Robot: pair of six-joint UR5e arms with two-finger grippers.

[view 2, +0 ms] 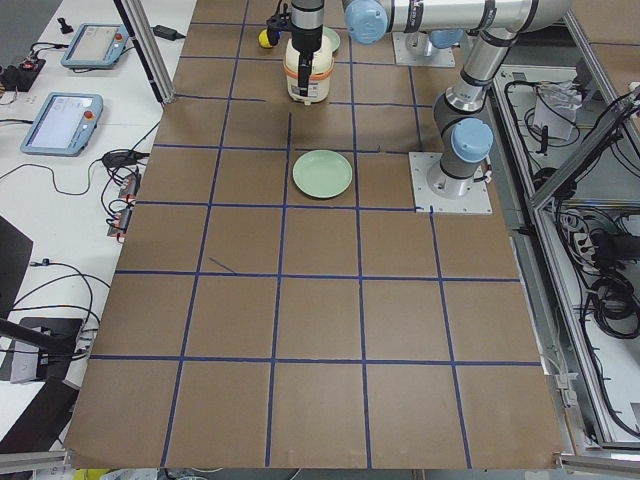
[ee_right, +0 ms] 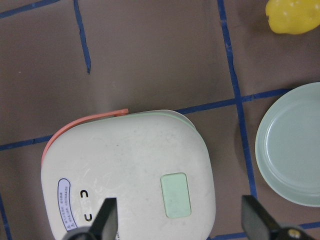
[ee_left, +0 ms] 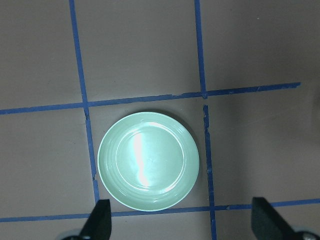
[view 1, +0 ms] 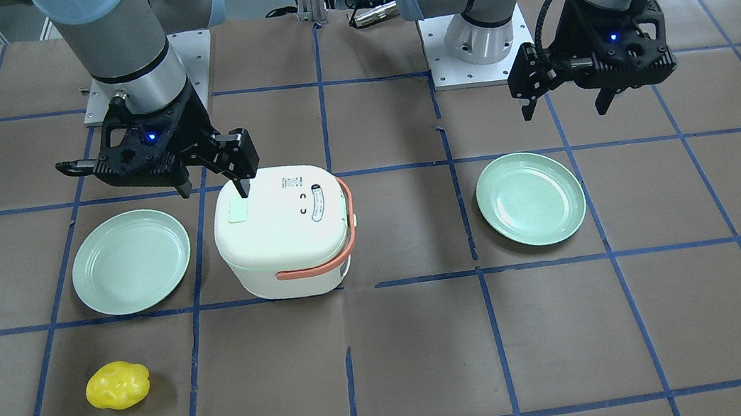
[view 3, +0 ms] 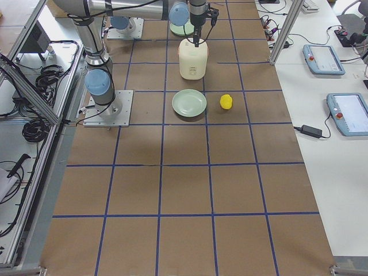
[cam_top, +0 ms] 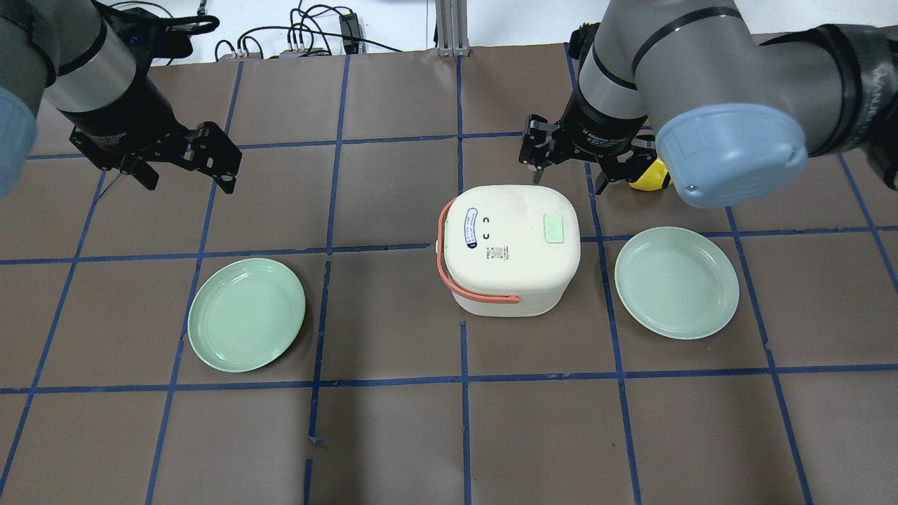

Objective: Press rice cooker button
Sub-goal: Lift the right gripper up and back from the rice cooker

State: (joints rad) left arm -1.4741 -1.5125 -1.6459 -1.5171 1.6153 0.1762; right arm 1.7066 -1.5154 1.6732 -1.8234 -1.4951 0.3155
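Observation:
The white rice cooker (view 1: 284, 233) with an orange handle stands mid-table; it also shows in the overhead view (cam_top: 515, 245) and the right wrist view (ee_right: 130, 170). The button (view 1: 239, 211) is a pale mint-green pad near one lid edge, seen from overhead (cam_top: 554, 228) and from the right wrist (ee_right: 176, 195). My right gripper (view 1: 211, 186) is open and empty, hovering above the button side of the lid (cam_top: 568, 179); I see no contact with the button. My left gripper (view 1: 565, 109) (cam_top: 189, 184) is open and empty, far from the cooker.
A mint-green plate (view 1: 131, 261) lies beside the cooker on my right side (ee_right: 295, 145). A second plate (cam_top: 247, 314) lies below my left gripper (ee_left: 148, 160). A yellow lumpy object (view 1: 117, 385) lies beyond the right plate (ee_right: 292, 15).

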